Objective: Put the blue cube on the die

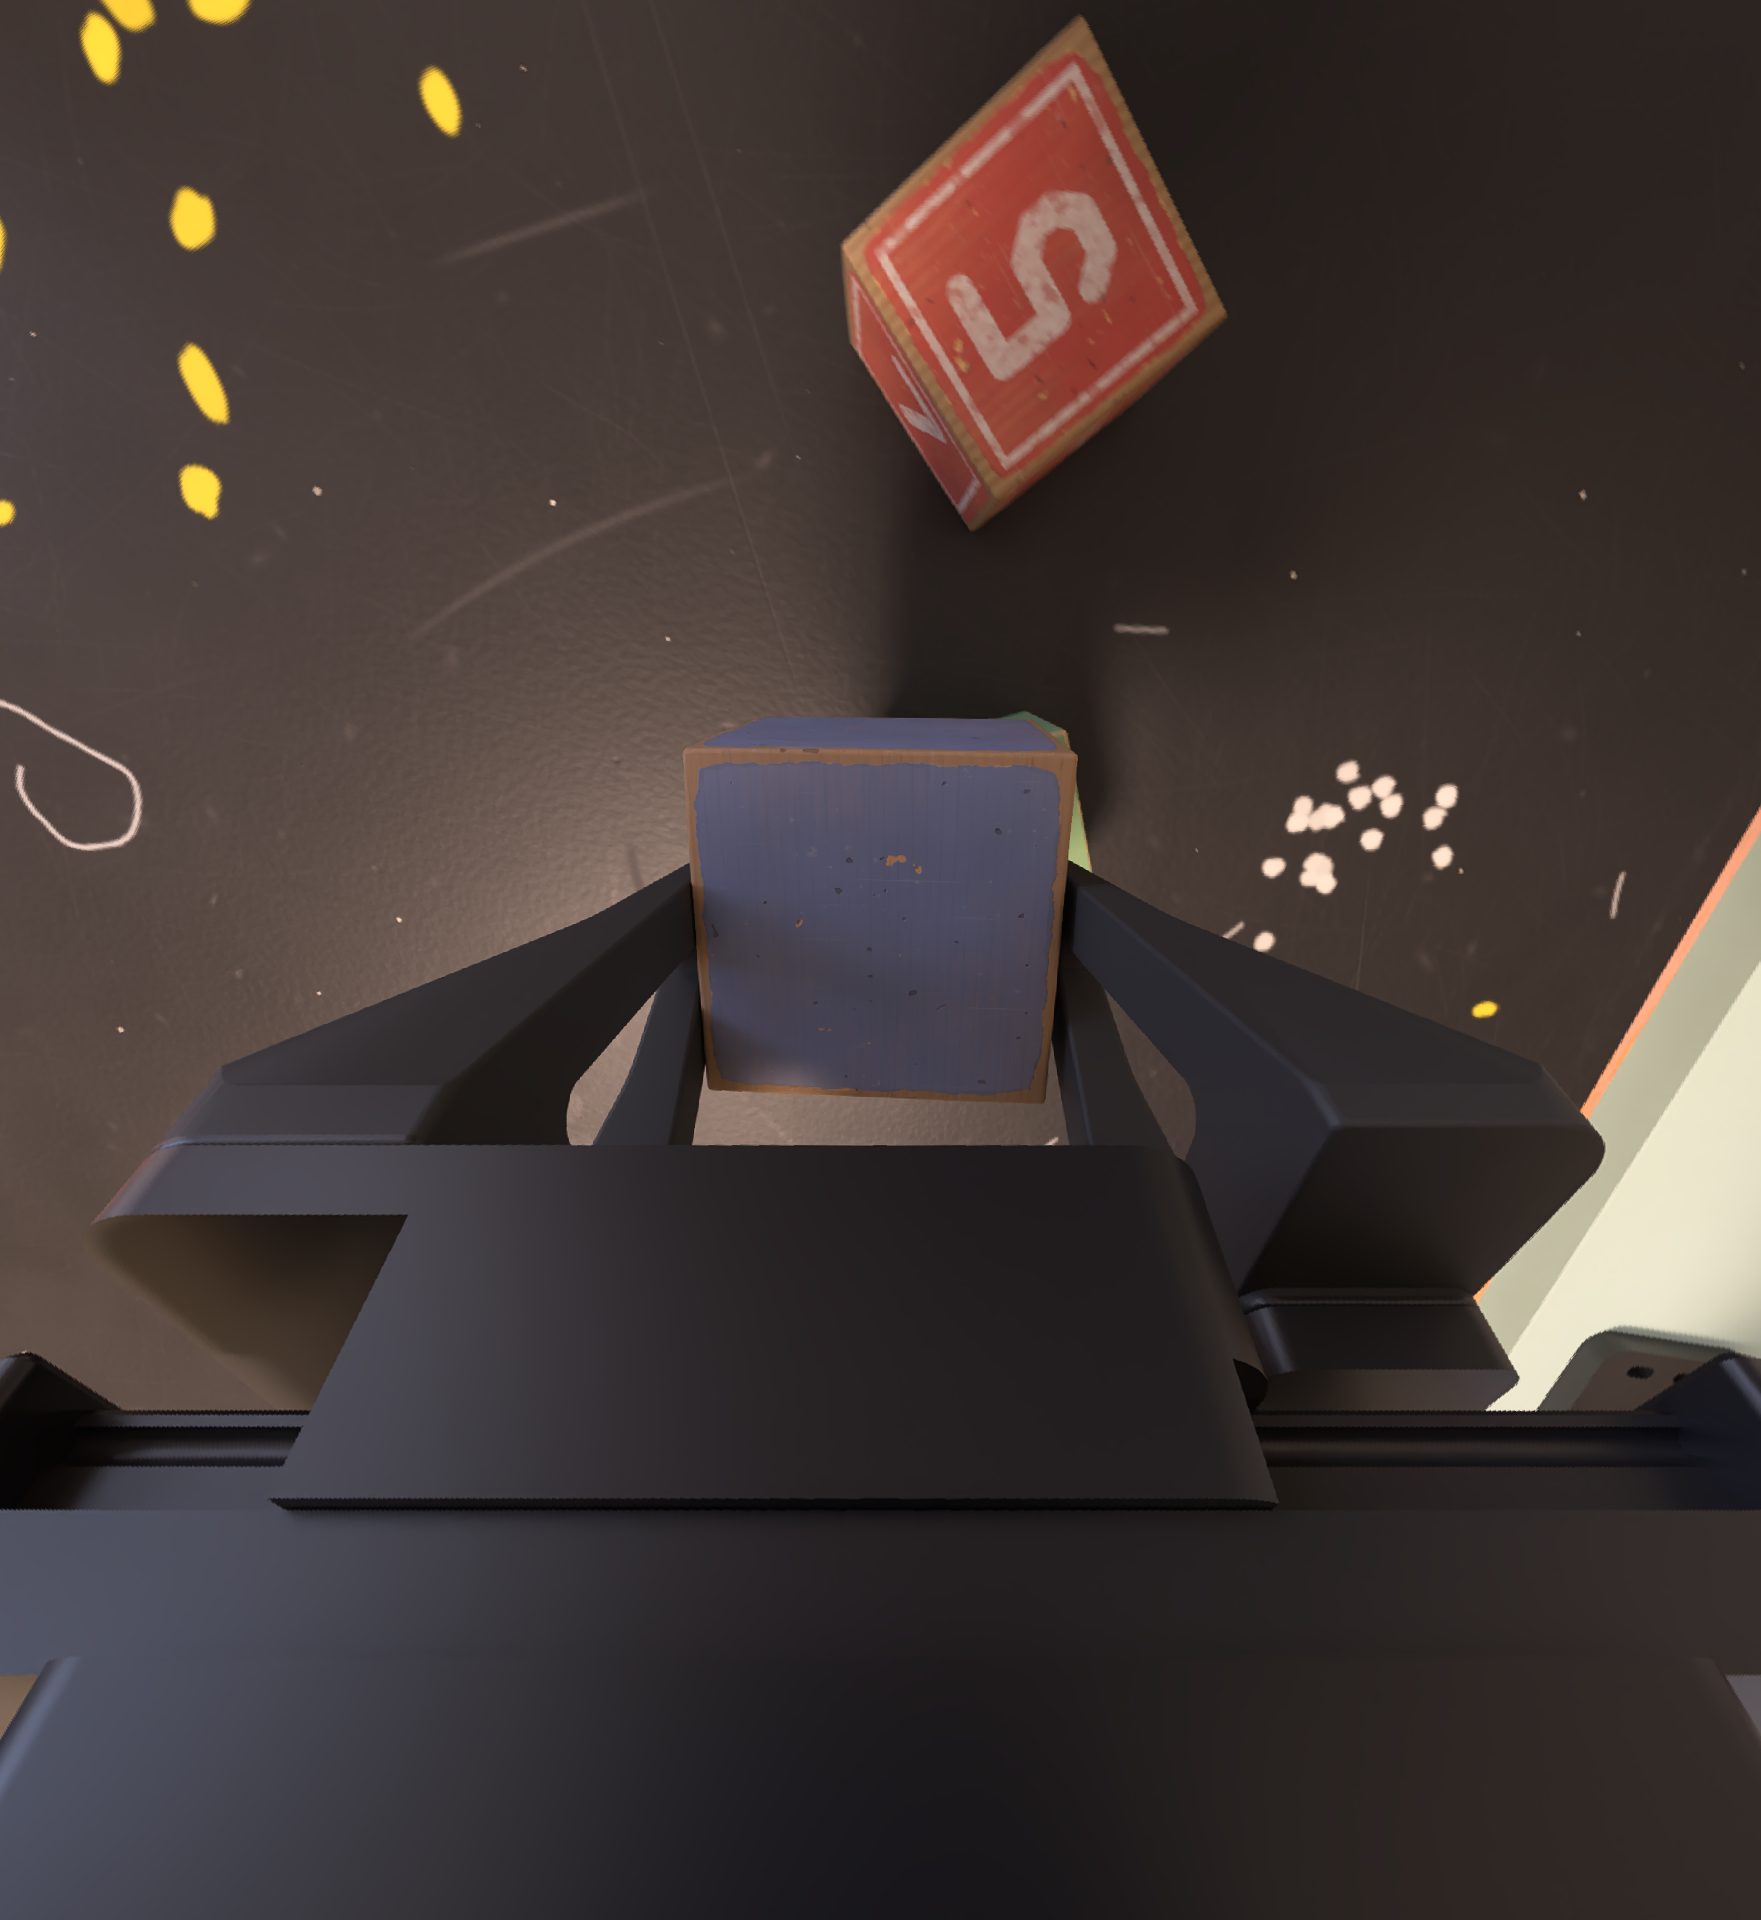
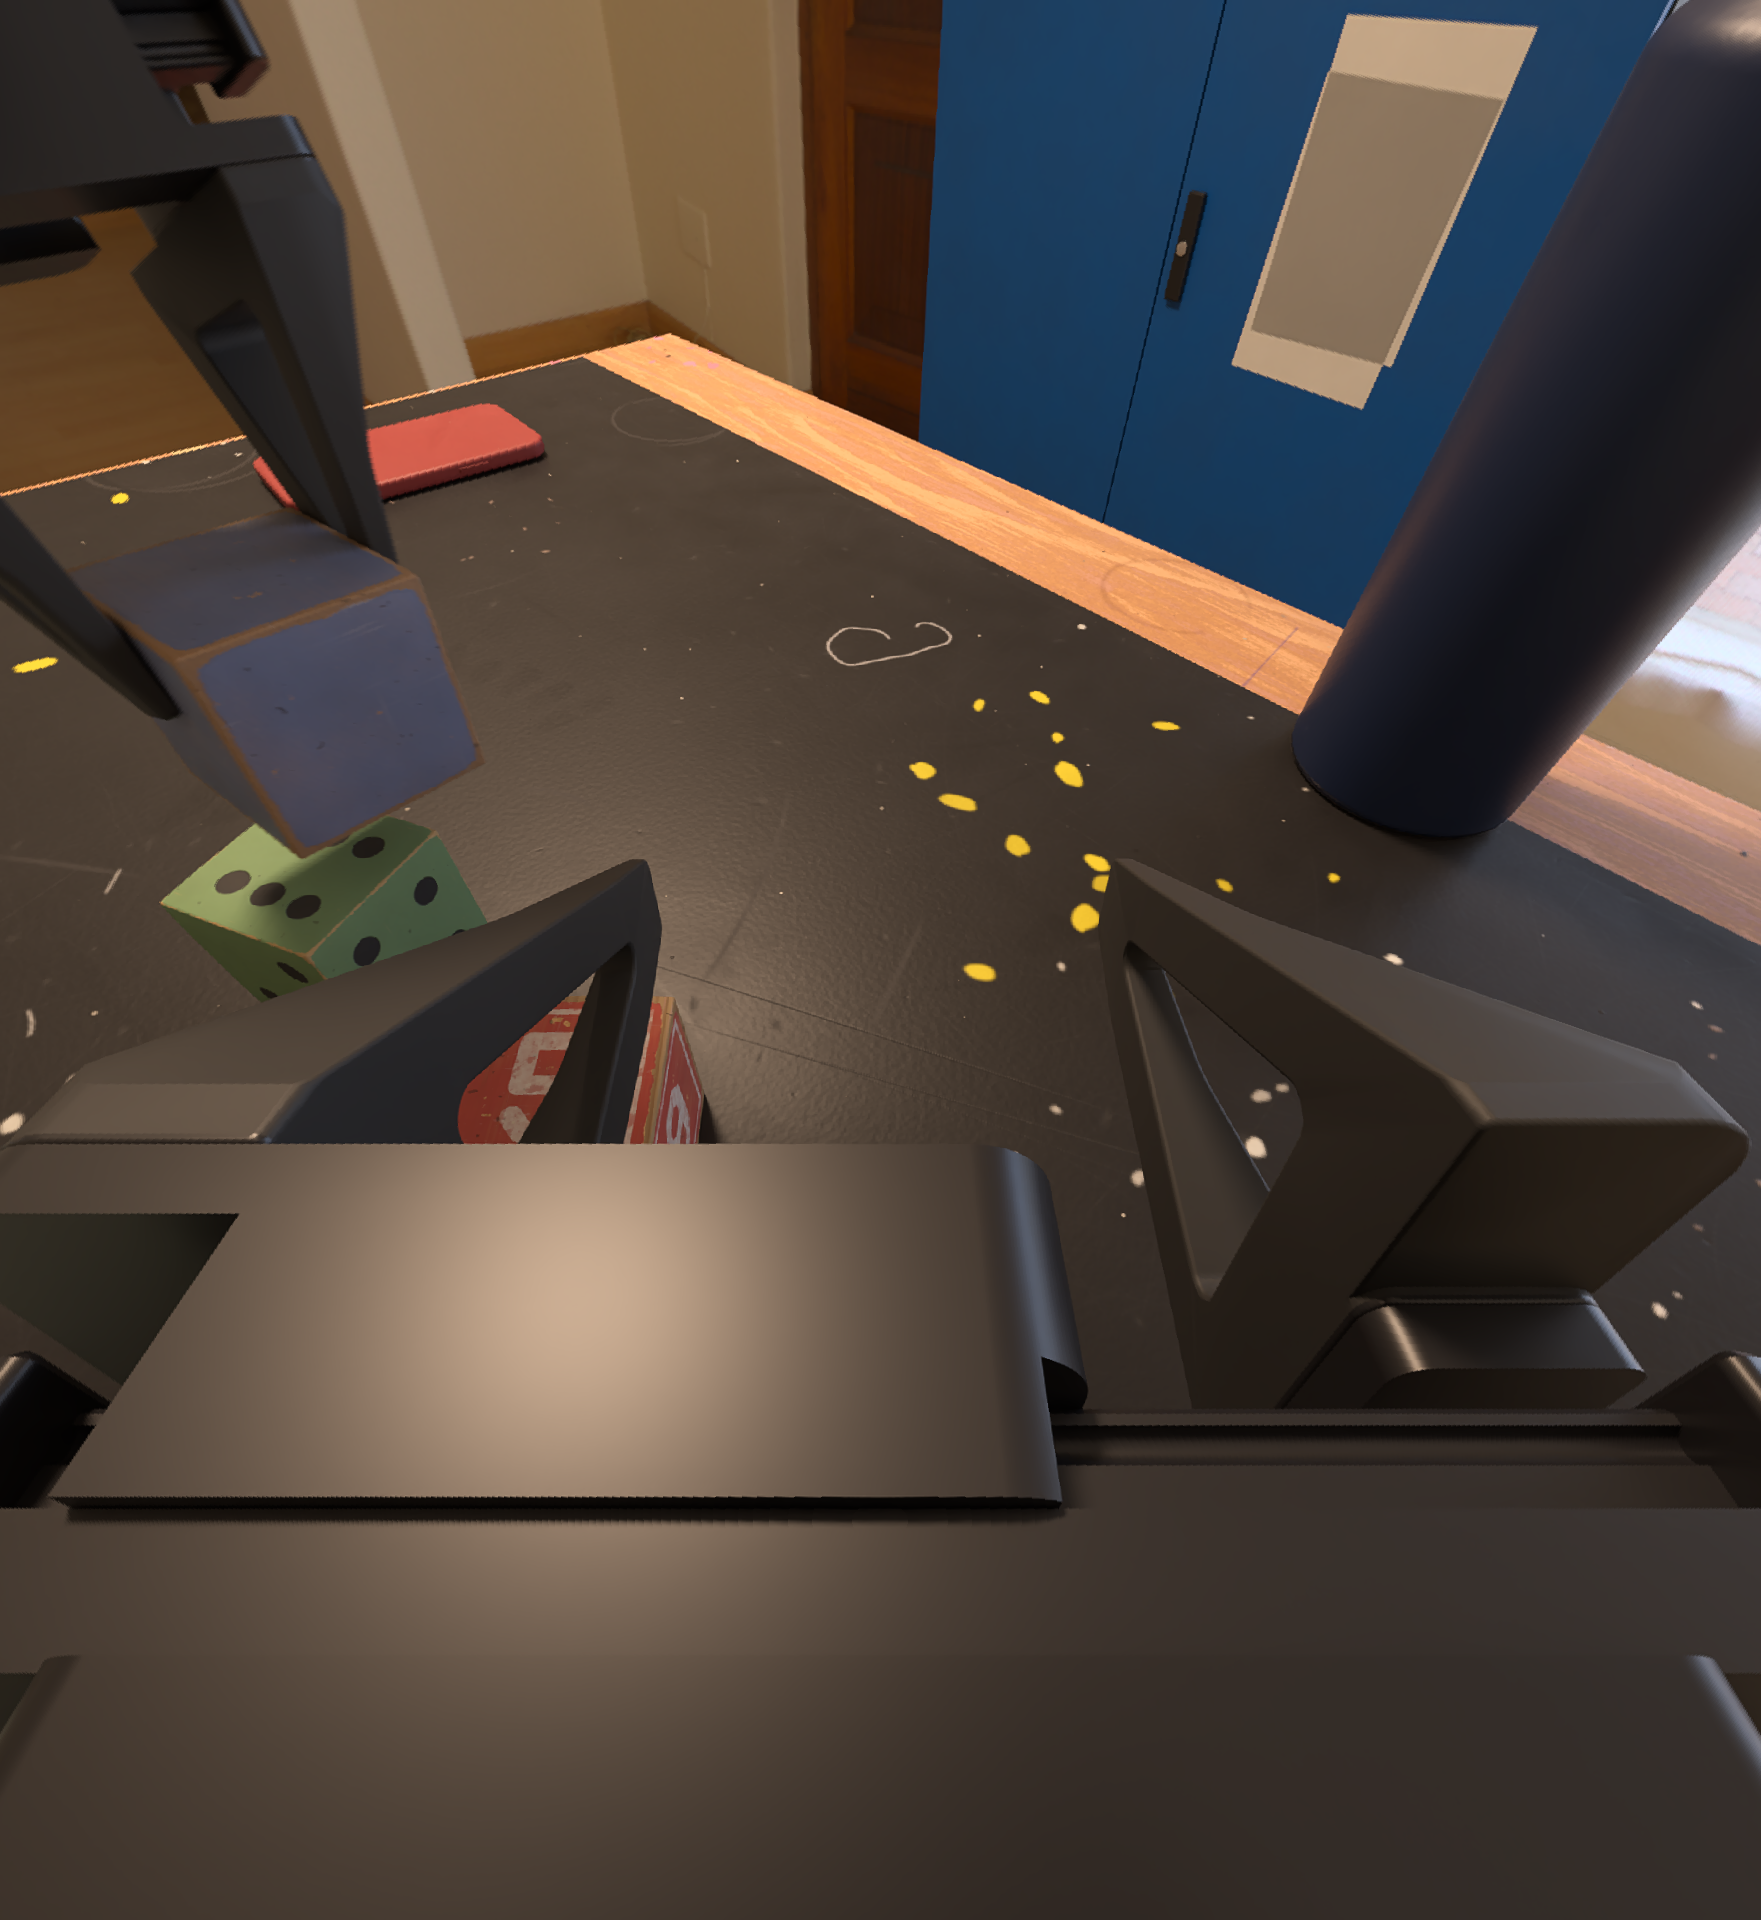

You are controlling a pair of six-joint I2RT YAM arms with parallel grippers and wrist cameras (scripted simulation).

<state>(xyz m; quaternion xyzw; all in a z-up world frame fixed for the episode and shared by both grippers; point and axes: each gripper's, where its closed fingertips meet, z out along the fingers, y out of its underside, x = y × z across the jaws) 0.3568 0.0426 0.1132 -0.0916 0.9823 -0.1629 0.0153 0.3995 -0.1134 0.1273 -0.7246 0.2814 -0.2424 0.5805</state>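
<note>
My left gripper (image 1: 878,914) is shut on the blue cube (image 1: 876,914) and holds it in the air. In the right wrist view the blue cube (image 2: 315,686) hangs just above the green die (image 2: 336,914), which rests on the dark table. In the left wrist view only a green sliver of the die (image 1: 1068,821) shows behind the cube's right edge. My right gripper (image 2: 881,883) is open and empty, low over the table to the right of the die.
A red numbered block (image 1: 1032,275) lies on the table beyond the cube; it also shows behind my right gripper's left finger (image 2: 585,1081). A flat red phone-like slab (image 2: 440,452) lies at the far edge. A dark blue cylinder (image 2: 1541,499) stands at the right, by the wooden table edge (image 2: 1063,520).
</note>
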